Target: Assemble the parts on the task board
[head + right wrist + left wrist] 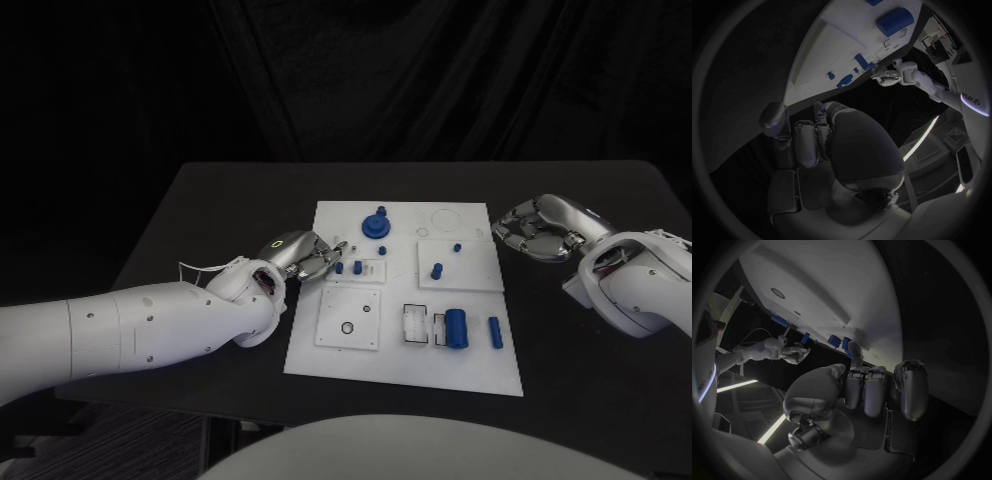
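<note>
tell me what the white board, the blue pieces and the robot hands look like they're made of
The board looks like matte white plastic: flat, even and glare-free, though painted metal is possible. The blue pieces, such as the big cylinder, look like moulded or printed plastic, uniformly coloured with a dull sheen. The left hand and right hand look like brushed metal or silver-coated plastic, with soft highlights.

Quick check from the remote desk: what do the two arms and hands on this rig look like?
Both arms are smooth white shells. The left arm has thin cables looping near its wrist. The left hand and right hand are silver, many-fingered, with rounded metallic segments.
</note>
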Controlling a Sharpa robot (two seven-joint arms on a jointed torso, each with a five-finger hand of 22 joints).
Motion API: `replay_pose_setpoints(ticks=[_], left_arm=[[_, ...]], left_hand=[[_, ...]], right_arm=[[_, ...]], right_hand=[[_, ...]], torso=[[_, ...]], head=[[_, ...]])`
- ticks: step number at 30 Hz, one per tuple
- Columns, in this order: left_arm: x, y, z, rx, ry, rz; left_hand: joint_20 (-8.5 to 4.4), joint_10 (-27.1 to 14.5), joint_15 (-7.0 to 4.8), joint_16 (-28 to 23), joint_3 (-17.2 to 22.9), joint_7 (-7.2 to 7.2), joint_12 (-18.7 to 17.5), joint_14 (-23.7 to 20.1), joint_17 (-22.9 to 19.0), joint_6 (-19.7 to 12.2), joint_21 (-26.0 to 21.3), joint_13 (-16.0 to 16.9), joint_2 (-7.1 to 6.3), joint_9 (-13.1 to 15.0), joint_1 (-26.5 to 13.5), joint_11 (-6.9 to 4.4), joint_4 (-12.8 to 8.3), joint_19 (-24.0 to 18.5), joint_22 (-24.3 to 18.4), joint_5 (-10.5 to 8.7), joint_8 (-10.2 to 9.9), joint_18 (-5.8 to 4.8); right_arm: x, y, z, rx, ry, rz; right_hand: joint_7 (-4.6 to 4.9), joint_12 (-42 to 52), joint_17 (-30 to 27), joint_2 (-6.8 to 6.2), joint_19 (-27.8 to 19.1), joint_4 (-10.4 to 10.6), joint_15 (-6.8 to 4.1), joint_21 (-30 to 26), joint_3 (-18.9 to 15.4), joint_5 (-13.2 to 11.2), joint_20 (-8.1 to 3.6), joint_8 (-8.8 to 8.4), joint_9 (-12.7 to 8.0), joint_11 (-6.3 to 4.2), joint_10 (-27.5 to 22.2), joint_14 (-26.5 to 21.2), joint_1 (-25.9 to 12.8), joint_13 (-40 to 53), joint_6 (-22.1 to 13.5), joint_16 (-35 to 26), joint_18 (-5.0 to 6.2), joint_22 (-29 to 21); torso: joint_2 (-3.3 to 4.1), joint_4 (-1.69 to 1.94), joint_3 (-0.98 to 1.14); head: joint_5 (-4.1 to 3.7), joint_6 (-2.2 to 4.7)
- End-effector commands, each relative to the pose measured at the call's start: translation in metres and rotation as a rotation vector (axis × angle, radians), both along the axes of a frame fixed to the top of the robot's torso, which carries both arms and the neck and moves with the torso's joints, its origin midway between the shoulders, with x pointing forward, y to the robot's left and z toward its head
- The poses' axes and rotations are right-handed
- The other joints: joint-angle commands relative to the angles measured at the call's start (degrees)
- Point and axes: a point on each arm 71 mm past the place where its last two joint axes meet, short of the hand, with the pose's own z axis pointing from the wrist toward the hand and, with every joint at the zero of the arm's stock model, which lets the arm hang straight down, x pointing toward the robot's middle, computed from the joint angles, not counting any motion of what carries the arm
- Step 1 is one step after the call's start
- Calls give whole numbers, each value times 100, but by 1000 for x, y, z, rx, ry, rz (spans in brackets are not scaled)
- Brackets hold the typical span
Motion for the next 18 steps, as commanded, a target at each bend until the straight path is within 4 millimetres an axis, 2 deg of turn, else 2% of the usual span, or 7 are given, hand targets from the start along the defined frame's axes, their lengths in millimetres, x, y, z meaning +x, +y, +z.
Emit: replay_pose_setpoints(ticks=[1,7,11,13,14,16,18], left_arm=[[-1,-4,1,-8,-8,-36],[-1,-4,2,-18,-26,-38],[-2,-1,5,-37,-64,-27],[-2,1,8,-52,-95,-22],[-3,2,11,-64,-118,-21],[-5,5,15,-82,-155,-20],[-7,9,20,-97,-192,-21]], left_hand=[[41,597,32,15,32,-22,15,595,1510,30,-7,1506,57,131,16,31,-1,140,1226,37,45,43],[40,597,30,15,59,-30,15,595,1510,86,19,1506,76,154,85,25,-7,153,1235,73,161,37],[34,597,20,15,83,-42,15,595,1510,183,43,1506,-9,225,248,15,-9,166,1242,113,538,32],[29,597,16,15,92,-46,15,595,1510,150,62,1506,-108,235,374,12,-11,176,1248,154,633,28],[27,597,13,15,74,-46,15,595,1510,160,78,1506,-284,286,518,8,-11,184,1253,198,914,24],[26,597,11,15,65,-46,15,595,1510,139,93,1506,-439,318,689,10,-9,192,1257,231,1160,21],[26,597,13,15,49,-40,15,595,1510,86,109,1506,-550,332,798,13,-9,199,1261,258,1291,17]], right_arm=[[0,0,-1,-7,8,-8],[-1,0,-1,-6,8,-7],[-1,-1,-1,-6,7,-9],[-1,-2,-1,-6,5,-10],[-1,-2,-1,-5,3,-10],[-2,-3,0,-4,0,-11],[-2,-3,0,-3,-4,-11]], right_hand=[[20,-26,175,-35,-13,-8,-31,-38,13,27,18,19,6,9,-37,3,33,440,3,-28,47,673],[19,-25,176,-26,-10,-10,-31,-31,20,29,18,20,7,8,-36,4,37,440,4,-26,46,675],[19,-25,176,-26,-10,-10,-31,-31,20,29,18,20,7,8,-36,4,37,440,4,-26,46,675],[19,-25,176,-26,-10,-10,-31,-31,20,29,18,20,7,8,-36,4,37,440,4,-26,46,675],[19,-25,176,-26,-10,-10,-31,-31,20,29,18,20,7,8,-36,4,37,440,4,-26,46,675],[19,-25,176,-26,-10,-10,-31,-31,20,29,18,20,7,8,-36,4,37,440,4,-26,46,675],[18,-30,171,-23,-13,-12,-32,-40,23,30,18,21,7,7,-45,2,38,431,5,-30,48,673]], torso=[[0,-5,4],[-1,-3,2],[-2,-2,0],[-3,-1,-1],[-3,-1,-1],[-3,-2,-1],[-4,-2,-3]], head=[[11,-1],[13,-1],[1,-1],[-2,-1],[-7,-1],[-12,-1],[-13,-1]])
